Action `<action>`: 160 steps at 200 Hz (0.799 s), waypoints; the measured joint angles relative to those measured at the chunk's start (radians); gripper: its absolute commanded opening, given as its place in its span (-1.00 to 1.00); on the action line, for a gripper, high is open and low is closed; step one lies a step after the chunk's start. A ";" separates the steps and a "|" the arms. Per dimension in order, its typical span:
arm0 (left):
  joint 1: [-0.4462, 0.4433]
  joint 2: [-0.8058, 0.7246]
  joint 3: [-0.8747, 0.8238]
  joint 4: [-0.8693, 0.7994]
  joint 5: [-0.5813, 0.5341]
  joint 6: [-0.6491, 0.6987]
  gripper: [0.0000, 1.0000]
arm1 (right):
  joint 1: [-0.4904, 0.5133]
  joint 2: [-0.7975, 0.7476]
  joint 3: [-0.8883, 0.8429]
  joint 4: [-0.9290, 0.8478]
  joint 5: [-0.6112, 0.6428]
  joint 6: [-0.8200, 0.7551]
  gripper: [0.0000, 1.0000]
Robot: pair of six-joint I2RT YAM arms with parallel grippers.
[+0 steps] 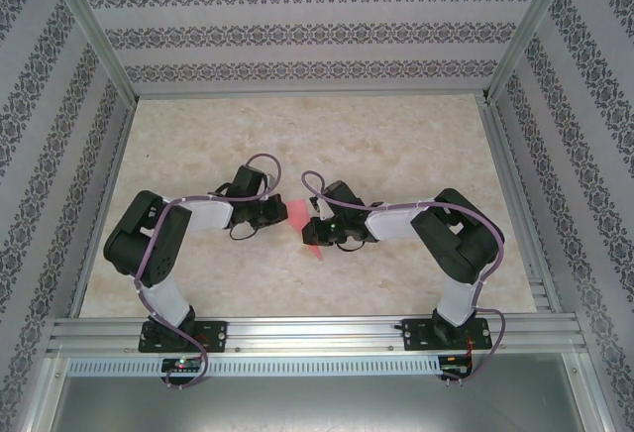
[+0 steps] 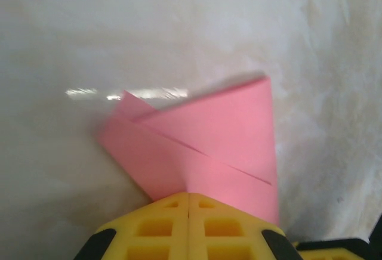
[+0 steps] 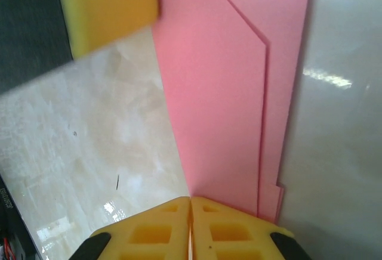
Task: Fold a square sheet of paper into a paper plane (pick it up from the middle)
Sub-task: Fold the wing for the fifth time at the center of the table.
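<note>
Paper plane [image 2: 221,141], half-folded pink sheet, sitting at middle of table [image 1: 396,145] between both arms. We are seeing overlapping flaps and diagonal creases. Left fingers [image 2: 164,218] pressed together, over one edge of it. Right fingers [image 3: 164,221] nearly closed, at opposite end. We are failing to tell whether paper is touching table.

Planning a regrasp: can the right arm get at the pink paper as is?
Likely yes: the right gripper is nearly shut at the pink paper, nothing between them; the left gripper is over its far end.
</note>
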 measured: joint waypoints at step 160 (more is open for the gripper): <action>-0.006 -0.119 -0.056 0.045 0.047 -0.012 -0.88 | 0.000 -0.001 0.004 -0.003 -0.003 0.000 -0.79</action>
